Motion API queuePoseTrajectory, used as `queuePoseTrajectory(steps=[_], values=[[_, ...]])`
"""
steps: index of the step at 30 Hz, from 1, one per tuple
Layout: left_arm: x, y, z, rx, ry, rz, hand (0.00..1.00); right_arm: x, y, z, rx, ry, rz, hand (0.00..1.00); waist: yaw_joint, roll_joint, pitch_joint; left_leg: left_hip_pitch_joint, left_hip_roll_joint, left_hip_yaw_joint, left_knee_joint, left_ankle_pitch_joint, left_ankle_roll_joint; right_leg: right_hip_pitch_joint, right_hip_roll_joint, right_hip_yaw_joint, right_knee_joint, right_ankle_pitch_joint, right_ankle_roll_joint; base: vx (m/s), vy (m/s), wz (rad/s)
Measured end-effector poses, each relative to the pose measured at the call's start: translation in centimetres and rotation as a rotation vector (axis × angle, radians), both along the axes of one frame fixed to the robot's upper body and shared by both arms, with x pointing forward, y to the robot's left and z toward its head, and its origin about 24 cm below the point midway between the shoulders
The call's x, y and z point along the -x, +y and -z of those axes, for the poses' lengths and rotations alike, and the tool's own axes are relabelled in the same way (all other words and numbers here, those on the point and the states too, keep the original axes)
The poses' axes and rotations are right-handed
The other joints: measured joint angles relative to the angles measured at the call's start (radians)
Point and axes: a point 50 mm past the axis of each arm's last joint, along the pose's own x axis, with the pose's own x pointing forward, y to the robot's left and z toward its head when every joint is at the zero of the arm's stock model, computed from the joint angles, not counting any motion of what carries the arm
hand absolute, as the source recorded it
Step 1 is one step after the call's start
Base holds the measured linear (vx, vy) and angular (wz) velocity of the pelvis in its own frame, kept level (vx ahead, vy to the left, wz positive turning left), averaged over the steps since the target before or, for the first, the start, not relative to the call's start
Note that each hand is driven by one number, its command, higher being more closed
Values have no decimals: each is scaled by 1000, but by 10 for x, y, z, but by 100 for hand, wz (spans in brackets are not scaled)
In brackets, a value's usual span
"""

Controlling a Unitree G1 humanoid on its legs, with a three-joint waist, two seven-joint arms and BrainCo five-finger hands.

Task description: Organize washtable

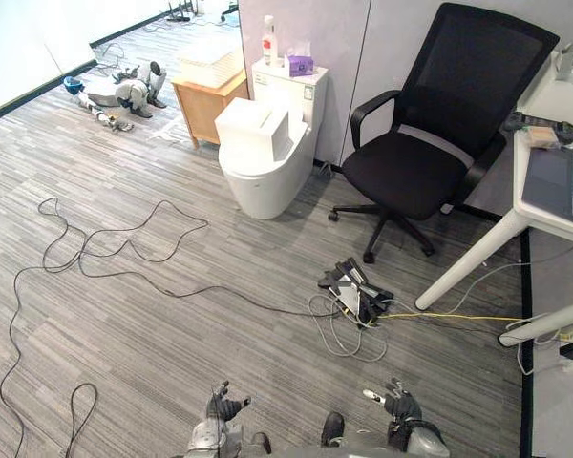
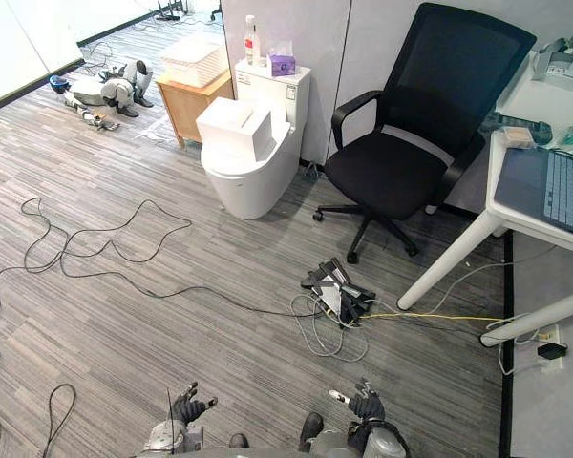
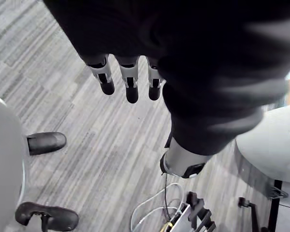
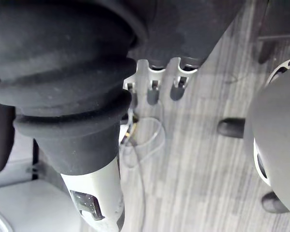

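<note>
Fingers [image 3: 131,87] straight and slack, empty, on left hand [image 1: 224,408] and right hand [image 1: 399,405], well above the floor [image 1: 172,358]. Just ahead, router amid cables [image 1: 339,334]. Farther, well apart from both hands, toilet [image 1: 263,157] bearing bottle [image 1: 269,40] and box [image 1: 300,65], cabinet [image 1: 208,103] with basket [image 1: 210,59] beside it, chair [image 1: 430,153] and desk [image 1: 468,262] rightward.

Office, swivel chair [image 1: 430,153], desk [image 1: 554,143], partition panels [image 1: 363,48]

A toilet [image 1: 263,157] stands against the partition [image 1: 363,38], with a cabinet [image 1: 205,103] to its left and an office chair [image 1: 425,157] to its right. Right of the chair, a desk [image 1: 544,110] bears a laptop [image 1: 563,186]. A router lies on the floor [image 1: 172,334] before the chair.
</note>
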Motion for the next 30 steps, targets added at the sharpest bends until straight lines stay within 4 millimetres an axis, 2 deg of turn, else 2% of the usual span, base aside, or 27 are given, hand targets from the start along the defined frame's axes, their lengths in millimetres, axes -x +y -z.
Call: queuePoseTrajectory(steps=[3,5,6,7,9,10,11,12,13,16,17,18,19,20,21,22,23,24,25,26,27,28,29,30], values=[[2,2,1,5,6,7,0,0,0,0,1,0,-5,0,-1,-1,0,0,-11,-39,-21,17,10,-1,-6,33,26,2,3,-87,33,37],[3,3,1,4,9,11,0,-1,-1,-1,6,-5,-11,0,-1,3,4,-15,-9,-79,-3,16,14,-30,-5,152,98,-2,4,-76,100,65],[2,4,0,2,6,4,0,-1,-2,-1,8,-8,-9,0,-9,10,11,-48,-12,-131,33,14,17,-71,3,299,188,-25,6,-85,131,129],[0,6,-1,3,-3,-12,0,1,-2,-1,8,-10,-9,0,-22,-2,15,-77,-22,-204,64,14,18,-101,16,444,273,-44,16,-82,105,155],[0,9,-1,0,-8,-37,0,9,1,1,-4,4,-5,0,-29,-18,15,-99,-40,-297,80,17,22,-106,31,567,342,-78,25,-72,-81,185],[-1,14,-3,-4,-23,-67,0,19,5,3,-17,27,5,0,-21,-40,13,-111,-58,-353,78,17,22,-83,21,617,348,-124,48,-59,-229,189],[-2,16,-4,-7,-31,-77,0,21,7,4,-22,32,3,0,-16,-51,12,-117,-68,-372,74,17,22,-69,4,611,331,-148,61,-62,-313,180],[-4,21,-6,-15,-49,-96,0,22,12,5,-36,38,-5,0,1,-79,9,-141,-87,-377,68,20,21,-47,-41,574,273,-215,92,-94,-241,137],[-8,17,-7,-8,-59,-94,0,20,8,4,-28,32,-12,0,11,-73,10,-173,-83,-384,64,37,13,-48,-57,517,251,-225,115,-113,-200,135],[-14,9,-9,9,-77,-87,0,16,-2,1,-2,17,-13,0,4,-39,33,-243,-56,-387,88,41,7,-54,-59,410,231,-218,104,-120,-94,128],[-17,6,-11,15,-97,-89,0,15,-8,0,20,15,-18,0,22,-6,39,-284,-41,-386,110,43,4,-52,-41,360,230,-219,102,-128,-88,89],[-17,6,-11,16,-98,-89,0,15,-8,0,24,17,-18,0,27,-6,39,-288,-37,-382,100,40,7,-51,-41,352,223,-218,101,-115,-26,84],[-21,7,-12,13,-108,-92,0,16,-7,1,25,24,-16,0,27,-30,45,-306,-36,-344,118,34,16,-55,-62,339,205,-206,81,-39,57,47],[-24,8,-14,11,-119,-95,0,15,-5,1,22,21,-14,0,25,-38,48,-341,-36,-288,195,27,31,-57,-77,321,205,-203,79,-30,74,51],[-27,12,-16,5,-129,-105,0,13,-3,1,20,16,-16,0,27,-43,55,-383,-19,-177,433,24,41,-57,-97,304,230,-204,91,-1,17,37],[-21,12,-14,4,-116,-112,0,11,-4,-1,26,5,-25,0,22,-21,50,-376,10,-102,489,-50,38,-56,-74,298,266,-221,102,5,-6,30],[-21,11,-14,7,-116,-112,0,9,-3,-2,25,-3,-30,0,18,-23,51,-370,7,-100,470,-62,38,-59,-73,299,277,-236,101,-14,28,31],[-24,13,-15,4,-124,-109,0,8,6,-1,2,-1,-40,0,13,-64,23,-352,-29,-119,360,-21,28,-89,-84,330,234,-207,43,-25,65,34],[-29,18,-18,-6,-141,-113,0,10,10,0,-12,2,-37,0,7,-81,25,-371,-38,-131,457,-56,29,-84,-103,318,204,-183,67,-39,75,18],[-29,17,-18,-3,-139,-126,0,7,14,-2,-21,-12,-37,0,9,-81,29,-381,-21,-130,698,-167,14,-75,-101,310,199,-164,98,17,100,-22],[-18,17,-13,-2,-99,-133,0,2,9,-6,-6,-46,-31,0,3,-42,24,-314,30,-149,782,-274,-55,-74,-72,320,227,-160,101,-4,115,-30],[-19,11,-12,13,-95,-131,0,-1,6,-8,1,-55,-22,0,-8,-25,27,-314,36,-154,768,-287,-60,-79,-63,320,245,-161,101,-33,144,-16],[-20,4,-12,26,-95,-110,0,0,3,-7,4,-46,-11,0,-29,-25,20,-292,1,-150,713,-291,-53,-124,-65,327,285,-180,109,-101,78,12],[-19,3,-11,23,-89,-94,0,1,4,-5,2,-36,-14,0,-34,-31,9,-277,-11,-167,657,-292,-53,-143,-56,341,285,-186,105,-152,-23,21]])
